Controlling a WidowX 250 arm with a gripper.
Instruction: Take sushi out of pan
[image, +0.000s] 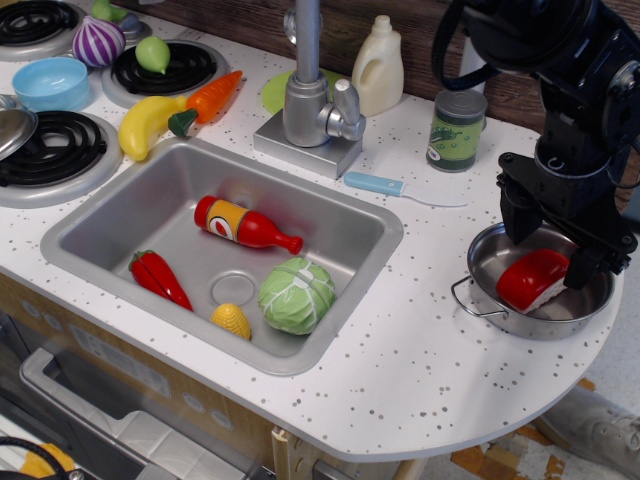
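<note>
In the sink (120, 215) lie a ketchup bottle (243, 224) and, at its five o'clock, a cabbage (296, 294). Far to the sink's three o'clock stands the pan (500, 300) with the sushi (533, 279) tilted inside. The gripper (551, 242) hangs over it with its claw spread open, one finger at the sushi's ten o'clock and the other at its three o'clock.

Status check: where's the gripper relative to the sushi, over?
Gripper open, fingers straddling the red-topped white-based toy sushi. Sushi lies tilted in the shallow round steel pan, not lifted. Nothing else in the pan.
</note>
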